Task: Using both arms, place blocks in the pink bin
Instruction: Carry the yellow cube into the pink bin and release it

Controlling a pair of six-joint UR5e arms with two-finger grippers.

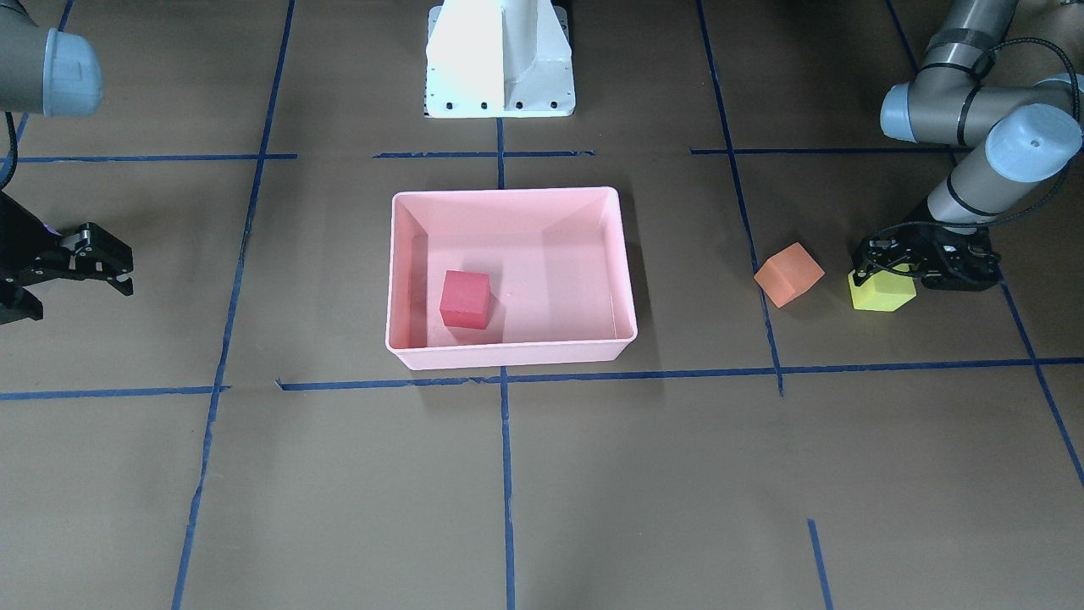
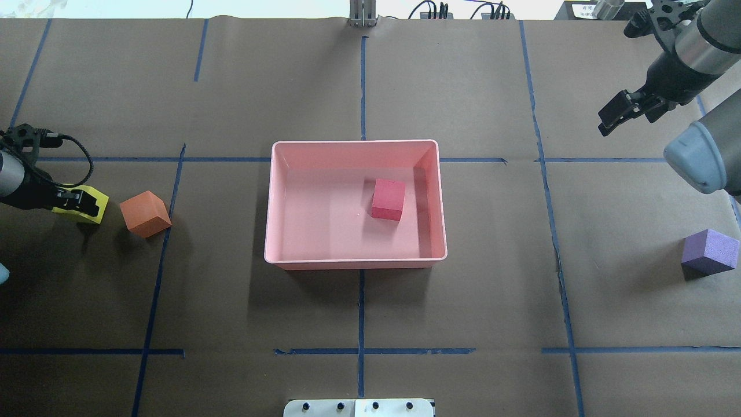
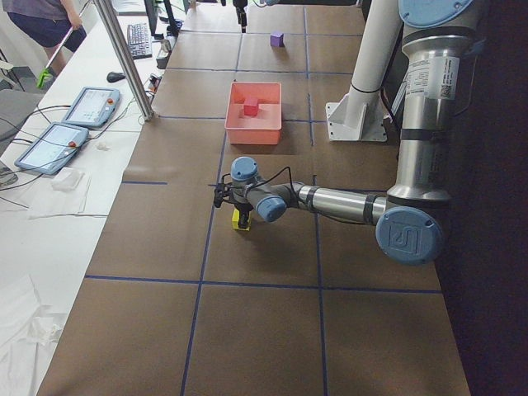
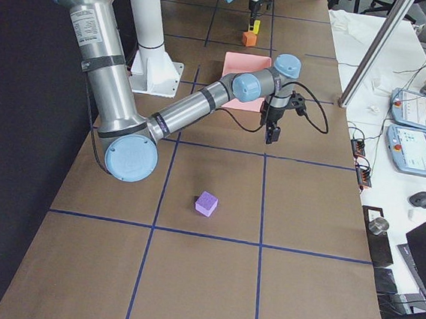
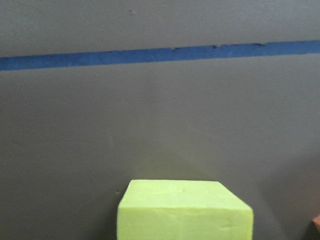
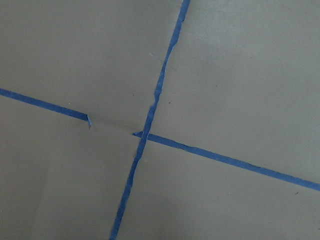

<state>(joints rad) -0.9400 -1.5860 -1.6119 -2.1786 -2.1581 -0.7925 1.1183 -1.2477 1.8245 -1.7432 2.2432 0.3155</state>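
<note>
The pink bin (image 1: 508, 193) (image 2: 353, 142) stands mid-table with the red block (image 1: 465, 299) (image 2: 388, 199) lying inside it. My left gripper (image 1: 885, 275) (image 2: 75, 201) is low at the table and closing on the yellow block (image 1: 882, 295) (image 5: 185, 210), which rests on the paper. The orange block (image 1: 788, 274) (image 2: 145, 214) lies just beside it, toward the bin. My right gripper (image 1: 118, 267) (image 2: 622, 116) is open and empty, raised over the table's far right. The purple block (image 2: 709, 252) (image 4: 206, 203) lies apart on the right side.
The white pedestal (image 1: 500, 59) stands in front of the bin. Blue tape lines (image 6: 150, 120) cross the brown paper. Screens and cables (image 4: 412, 126) lie on the side table past the far edge.
</note>
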